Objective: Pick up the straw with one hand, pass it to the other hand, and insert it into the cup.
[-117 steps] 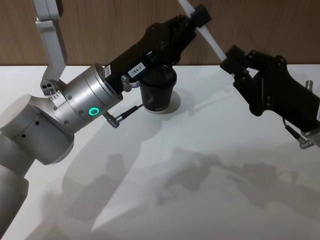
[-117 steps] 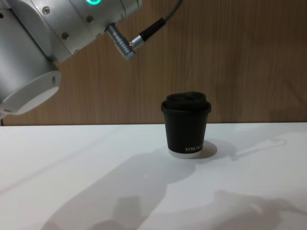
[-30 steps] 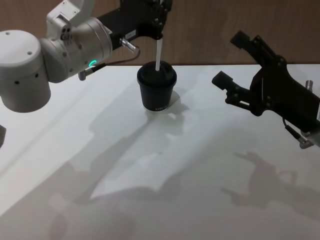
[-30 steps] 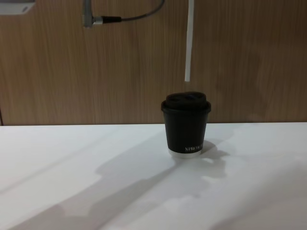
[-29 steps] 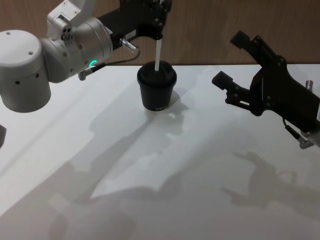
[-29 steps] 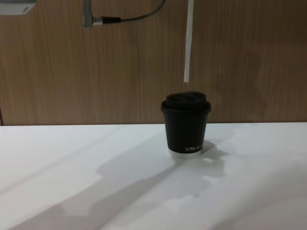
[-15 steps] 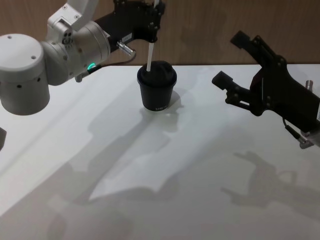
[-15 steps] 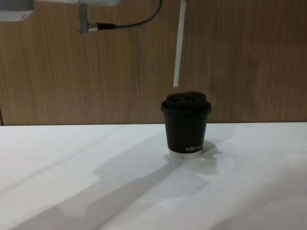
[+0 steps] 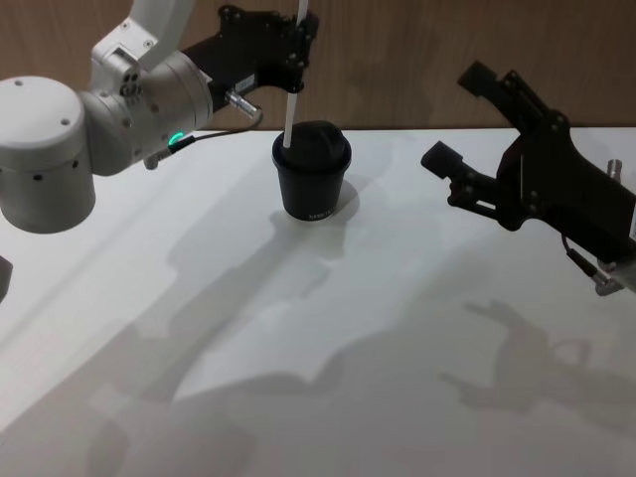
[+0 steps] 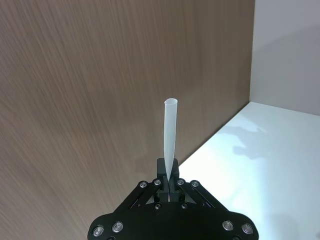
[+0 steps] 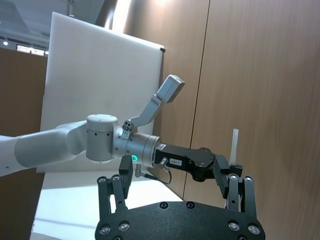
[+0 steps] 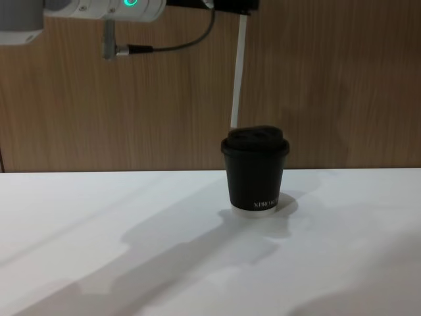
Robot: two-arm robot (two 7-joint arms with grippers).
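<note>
Straw (image 9: pixel 291 94) hangs slightly tilted, grasped near its top by the left end effector (image 9: pixel 301 42). Its lower tip is at the left edge of the lid of the cup (image 9: pixel 312 179), about level with the lid's top in the chest view. The cup stands upright on the desk (image 9: pixel 397 328). The right end effector (image 9: pixel 462 117) hovers well apart, released and empty.

One white straw (image 9: pixel 290 109), a single thin tube. One black paper cup (image 9: pixel 312 189), bearing one domed lid (image 9: pixel 318 137), stands at the far middle of the one white surface (image 9: pixel 397 328). Two black grippers: the left gripper (image 9: pixel 298 40) at the far left, the right gripper (image 9: pixel 459 117) at the right. One glowing green ring (image 9: pixel 175 139) and one thin black cable (image 12: pixel 177 45) on the left arm (image 9: pixel 139 79)
</note>
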